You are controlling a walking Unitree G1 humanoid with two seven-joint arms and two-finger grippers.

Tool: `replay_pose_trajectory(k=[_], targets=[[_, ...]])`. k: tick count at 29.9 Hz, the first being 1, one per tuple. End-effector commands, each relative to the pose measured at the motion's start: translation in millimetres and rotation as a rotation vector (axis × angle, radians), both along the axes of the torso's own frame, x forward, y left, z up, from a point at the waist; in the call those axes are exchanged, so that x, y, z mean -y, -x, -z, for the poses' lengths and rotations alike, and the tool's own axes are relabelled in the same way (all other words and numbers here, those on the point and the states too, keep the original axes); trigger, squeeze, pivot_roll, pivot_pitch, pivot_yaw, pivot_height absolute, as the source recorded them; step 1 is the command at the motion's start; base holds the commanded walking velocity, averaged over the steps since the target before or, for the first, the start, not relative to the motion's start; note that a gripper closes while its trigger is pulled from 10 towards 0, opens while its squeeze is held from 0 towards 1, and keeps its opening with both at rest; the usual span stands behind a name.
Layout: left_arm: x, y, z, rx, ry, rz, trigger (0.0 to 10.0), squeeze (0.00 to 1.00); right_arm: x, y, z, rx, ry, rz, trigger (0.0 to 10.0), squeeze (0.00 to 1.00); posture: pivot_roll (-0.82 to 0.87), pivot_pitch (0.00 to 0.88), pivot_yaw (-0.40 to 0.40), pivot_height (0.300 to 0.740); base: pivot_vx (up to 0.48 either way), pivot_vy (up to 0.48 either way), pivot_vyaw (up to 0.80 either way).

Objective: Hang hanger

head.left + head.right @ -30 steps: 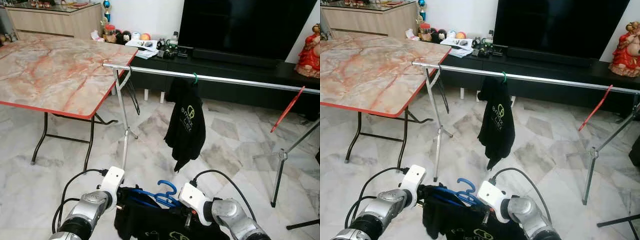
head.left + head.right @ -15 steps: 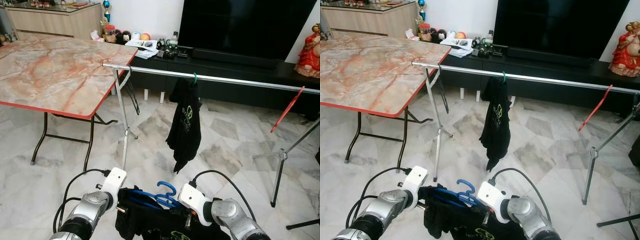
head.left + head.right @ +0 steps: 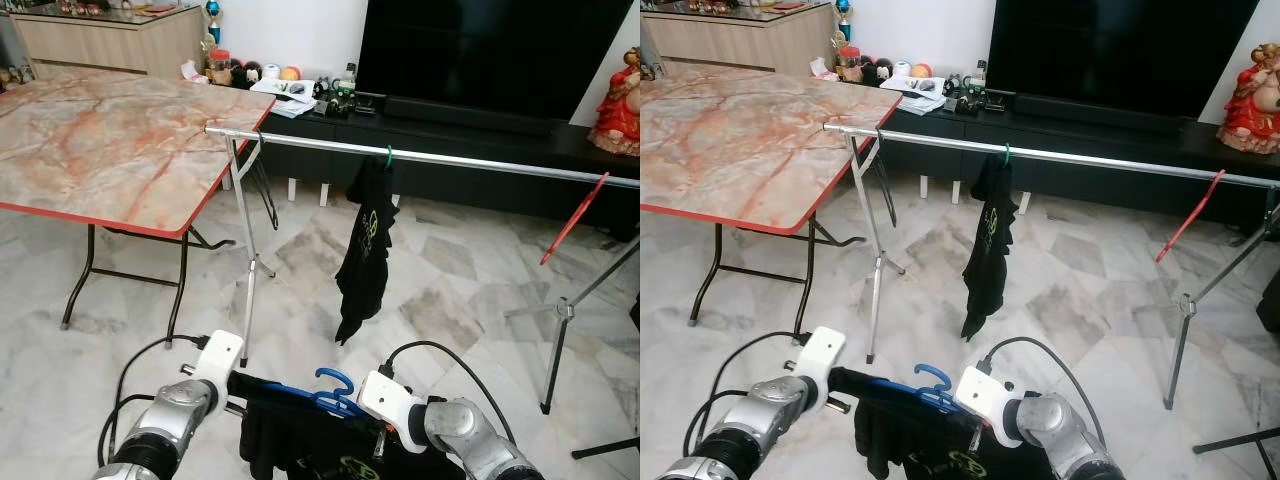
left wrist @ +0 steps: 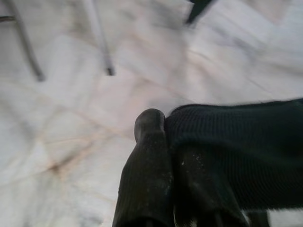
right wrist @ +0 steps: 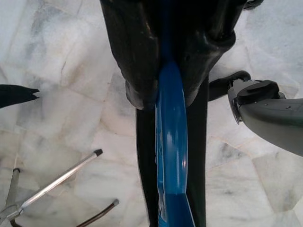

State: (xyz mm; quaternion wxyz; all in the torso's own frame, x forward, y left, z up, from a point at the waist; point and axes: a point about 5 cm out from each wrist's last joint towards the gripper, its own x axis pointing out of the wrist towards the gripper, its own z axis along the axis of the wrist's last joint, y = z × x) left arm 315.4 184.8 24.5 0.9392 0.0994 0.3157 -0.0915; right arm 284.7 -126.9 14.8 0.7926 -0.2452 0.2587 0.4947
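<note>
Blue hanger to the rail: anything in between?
In the left eye view, marble floor and a black shirt lie between the blue hanger and the rail. The black shirt already hangs from the rail, slightly right.

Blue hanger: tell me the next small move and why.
Probably lift it up and forward toward the rail. The blue hanger, carrying a black shirt, sits low between the two arms, well below the rail. The right gripper is shut on the hanger, and the left gripper pinches the shirt. The bare rail left of the hung shirt looks like the nearest free spot.
</note>
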Motion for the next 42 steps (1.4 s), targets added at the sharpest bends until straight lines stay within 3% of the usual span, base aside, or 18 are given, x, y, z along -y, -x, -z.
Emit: replay_pose_trajectory(k=[1, 5, 8, 9, 13, 17, 22, 23, 24, 25, 26, 29, 31, 33, 34, 35, 40, 42], targets=[[-23.0, -7.2, -12, 0.058, -0.055, -0.113, 0.0, 0.0, 21.2, 4.9, 6, -0.022, 0.062, 0.037, 10.0, 0.0, 0.14, 0.0, -0.09, 0.74, 0.0, 0.0, 0.0], [-34.6, -7.8, -14, 0.08, -0.083, -0.204, 0.0, 0.0, 29.1, 7.9, 4, -0.022, 0.049, 0.037, 10.0, 0.0, 0.13, 0.0, -0.088, 0.74, 0.0, 0.0, 0.0], [-36.2, -4.0, -9, 0.041, -0.097, -0.205, 0.0, 0.0, 33.9, 8.5, -3, -0.013, -0.01, 0.029, 10.0, 0.0, 0.13, 0.0, -0.088, 0.74, 0.0, 0.0, 0.0], [-37.9, -0.8, -5, 0.02, -0.126, -0.207, 0.0, 0.0, 33.8, 10.2, -12, -0.034, -0.1, 0.012, 10.0, 0.0, 0.13, 0.0, -0.087, 0.74, 0.0, 0.0, 0.0], [-42.0, 5.9, 3, -0.02, -0.137, -0.24, 0.0, 0.0, 41.7, 18.5, -23, -0.079, -0.141, -0.066, 10.0, 0.0, 0.12, 0.0, -0.085, 0.74, 0.0, 0.0, 0.0], [-37.6, 14.8, 15, -0.086, -0.126, -0.221, 0.0, 0.0, 59.4, 25.1, -32, -0.12, -0.163, -0.09, 10.0, 0.0, 0.12, 0.0, -0.086, 0.74, 0.0, 0.0, 0.0], [-19.5, 17.9, 22, -0.132, -0.088, -0.061, 0.0, 0.0, 65.4, 6.2, -36, 0.007, -0.174, 0.075, 10.0, 0.0, 0.12, 0.0, -0.086, 0.74, 0.0, 0.0, 0.0], [-5.7, 19.0, 24, -0.136, -0.079, 0.069, 0.0, 0.0, 61.6, -10.7, -44, 0.106, -0.264, 0.242, 10.0, 0.0, 0.12, 0.0, -0.087, 0.74, 0.0, 0.0, 0.0], [-2.1, 19.0, 23, -0.133, -0.077, 0.1, 0.0, 0.0, 60.1, -14.9, -47, 0.13, -0.3, 0.288, 10.0, 0.0, 0.12, 0.0, -0.087, 0.74, 0.0, 0.0, 0.0], [3.9, 18.2, 22, -0.122, -0.051, 0.131, 0.0, 0.0, 55.8, -21.3, -53, 0.158, -0.399, 0.363, 10.0, 0.0, 0.13, 0.0, -0.086, 0.74, 0.0, 0.0, 0.0], [3.9, 18.2, 22, -0.122, -0.051, 0.131, 0.0, 0.0, 55.8, -21.3, -53, 0.158, -0.399, 0.363, 10.0, 0.0, 0.13, 0.0, -0.086, 0.74, 0.0, 0.0, 0.0], [17.0, 15.5, 17, -0.089, 0.004, 0.204, 0.0, 0.0, 43.2, -31.2, -68, 0.188, -0.688, 0.511, 10.0, 0.0, 0.13, 0.0, -0.086, 0.74, 0.0, 0.0, 0.0], [17.0, 15.5, 17, -0.089, 0.004, 0.204, 0.0, 0.0, 43.2, -31.2, -68, 0.188, -0.688, 0.511, 10.0, 0.0, 0.13, 0.0, -0.086, 0.74, 0.0, 0.0, 0.0], [20.5, 14.2, 15, -0.08, 0.024, 0.228, 0.0, 0.0, 34.7, -33.6, -70, 0.175, -0.828, 0.569, 10.0, 0.0, 0.14, 0.0, -0.084, 0.74, 0.0, 0.0, 0.0], [20.5, 14.2, 15, -0.08, 0.024, 0.228, 0.0, 0.0, 34.7, -33.6, -70, 0.175, -0.828, 0.569, 10.0, 0.0, 0.14, 0.0, -0.084, 0.74, 0.0, 0.0, 0.0], [22.7, 13.6, 13, -0.073, 0.05, 0.245, 0.0, 0.0, 28.8, -36.0, -71, 0.18, -0.92, 0.622, 10.0, 0.0, 0.14, 0.0, -0.084, 0.74, 0.0, 0.0, 0.0], [23.9, 13.7, 13, -0.069, 0.07, 0.258, 0.0, 0.0, 29.8, -40.7, -72, 0.226, -0.955, 0.727, 10.0, 0.0, 0.14, 0.0, -0.083, 0.74, 0.0, 0.0, 0.0], [29.5, 14.3, 10, -0.057, 0.129, 0.279, 0.0, 0.0, 35.3, -44.6, -69, 0.265, -0.988, 0.873, 10.0, 0.0, 0.14, 0.0, -0.086, 0.74, 0.0, 0.0, 0.0]])
